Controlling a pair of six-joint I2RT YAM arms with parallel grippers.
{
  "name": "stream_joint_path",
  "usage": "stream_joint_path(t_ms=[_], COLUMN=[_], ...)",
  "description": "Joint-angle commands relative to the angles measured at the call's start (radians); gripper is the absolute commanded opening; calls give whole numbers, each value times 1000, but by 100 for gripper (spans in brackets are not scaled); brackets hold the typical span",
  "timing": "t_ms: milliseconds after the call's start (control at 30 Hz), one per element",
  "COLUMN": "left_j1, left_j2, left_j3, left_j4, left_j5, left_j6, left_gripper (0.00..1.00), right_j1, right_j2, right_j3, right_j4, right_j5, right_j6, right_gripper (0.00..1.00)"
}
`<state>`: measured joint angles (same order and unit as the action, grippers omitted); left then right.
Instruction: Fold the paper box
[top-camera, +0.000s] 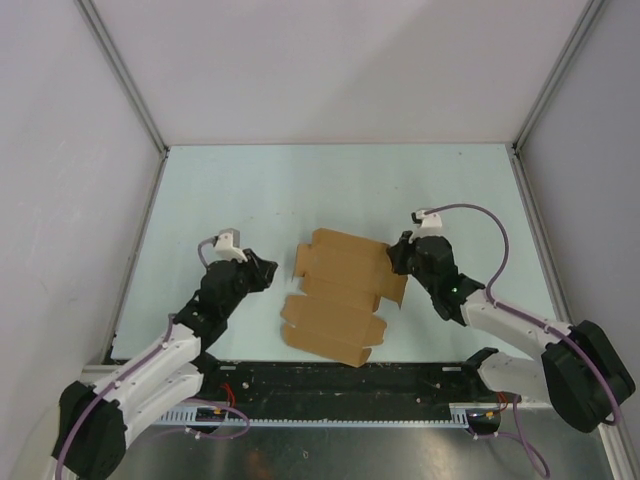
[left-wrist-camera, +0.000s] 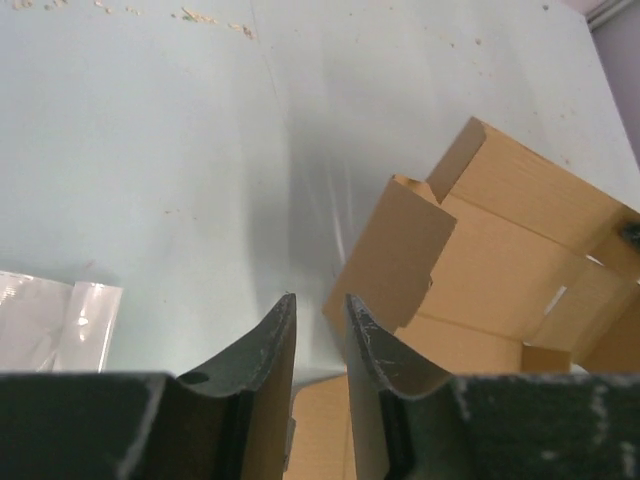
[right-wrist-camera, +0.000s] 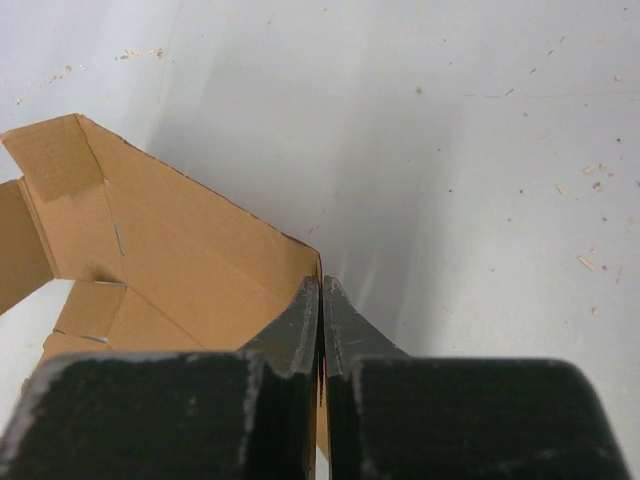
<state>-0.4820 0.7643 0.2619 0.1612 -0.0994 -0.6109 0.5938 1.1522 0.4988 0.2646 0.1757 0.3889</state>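
Observation:
The paper box (top-camera: 340, 290) lies in the middle of the pale table as a brown cardboard sheet with several flaps, partly raised. My right gripper (top-camera: 398, 255) is at its right edge. In the right wrist view that gripper (right-wrist-camera: 321, 285) is shut on a thin upright edge of the paper box (right-wrist-camera: 150, 250). My left gripper (top-camera: 268, 272) hangs just left of the sheet. In the left wrist view the left gripper (left-wrist-camera: 320, 300) shows a narrow gap with table and brown cardboard showing between the fingers, and a raised flap of the paper box (left-wrist-camera: 400, 250) stands just beyond the right fingertip.
A clear plastic piece (left-wrist-camera: 50, 320) lies on the table to the left of my left gripper. White walls with metal frame posts (top-camera: 130, 90) enclose the table. A black rail (top-camera: 340, 375) runs along the near edge. Small crumbs (right-wrist-camera: 590, 175) dot the surface.

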Motion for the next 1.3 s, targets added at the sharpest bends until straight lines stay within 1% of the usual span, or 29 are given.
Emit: stream_joint_path(t_ms=[0,100,167,333,367,500,667,800,1033,1167,1267], left_j1=[0,2,3,22,26,37,39,39,40,39,40], left_j2=[93,168,202,308,326,401,480,500,489,510,518], left_j3=[-10,-4,-1,8,14,39,42,39,19,20,22], left_j4=[135,195,241,365,383,445,518,560,583,594,595], left_j5=[-33,-25,4,92,160,285,381,449,484,504,510], left_j6=[51,77,94,134,135,148,158,157,161,172,181], left_gripper=[29,28,26,26,26,28,30,30,30,33,38], right_j1=[3,6,12,24,26,29,31,31,31,32,32], right_j2=[-69,-100,-123,-149,-151,-152,-155,-149,-141,-137,-135], right_j3=[-42,-71,-86,-115,-117,-123,-124,-123,-123,-123,-123], right_j4=[91,116,137,150,150,150,151,151,150,150,148], right_j5=[18,12,7,-4,-8,-24,-38,-45,-50,-58,-62], right_j6=[-59,-71,-81,-102,-107,-113,-116,-117,-114,-113,-113], right_gripper=[0,0,0,0,0,0,0,0,0,0,0])
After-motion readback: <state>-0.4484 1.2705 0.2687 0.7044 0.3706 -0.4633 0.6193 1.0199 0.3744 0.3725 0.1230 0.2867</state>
